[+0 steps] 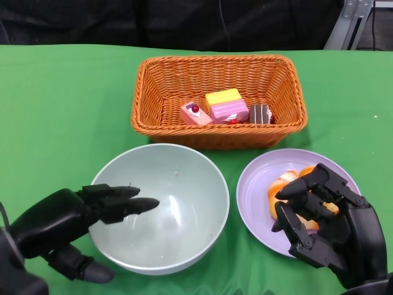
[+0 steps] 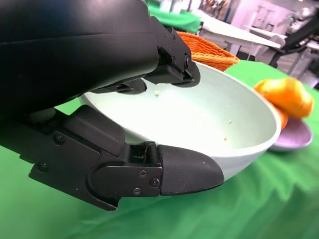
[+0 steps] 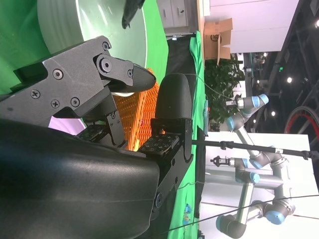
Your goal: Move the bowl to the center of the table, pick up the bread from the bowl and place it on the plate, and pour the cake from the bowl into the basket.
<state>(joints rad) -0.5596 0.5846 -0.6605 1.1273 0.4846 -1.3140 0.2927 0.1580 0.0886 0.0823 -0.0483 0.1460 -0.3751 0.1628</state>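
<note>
Now the bowl (image 1: pixel 161 206) sits empty, cakes (image 1: pixel 223 109) in the basket (image 1: pixel 219 98) behind it; my left hand (image 1: pixel 77 215) straddles its rim, right hand (image 1: pixel 325 218) hovers nearly closed over bread (image 1: pixel 284 190): withdraw next.

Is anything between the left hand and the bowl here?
Nothing visible. The left hand is already at the bowl's near-left rim, fingers over the inside and thumb under the outer wall. The bowl looks empty apart from crumbs.

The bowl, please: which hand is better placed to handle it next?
Left. The left hand straddles the bowl's rim, fingers inside, thumb outside. The right hand sits over the bread on the plate, away from the bowl.
</note>
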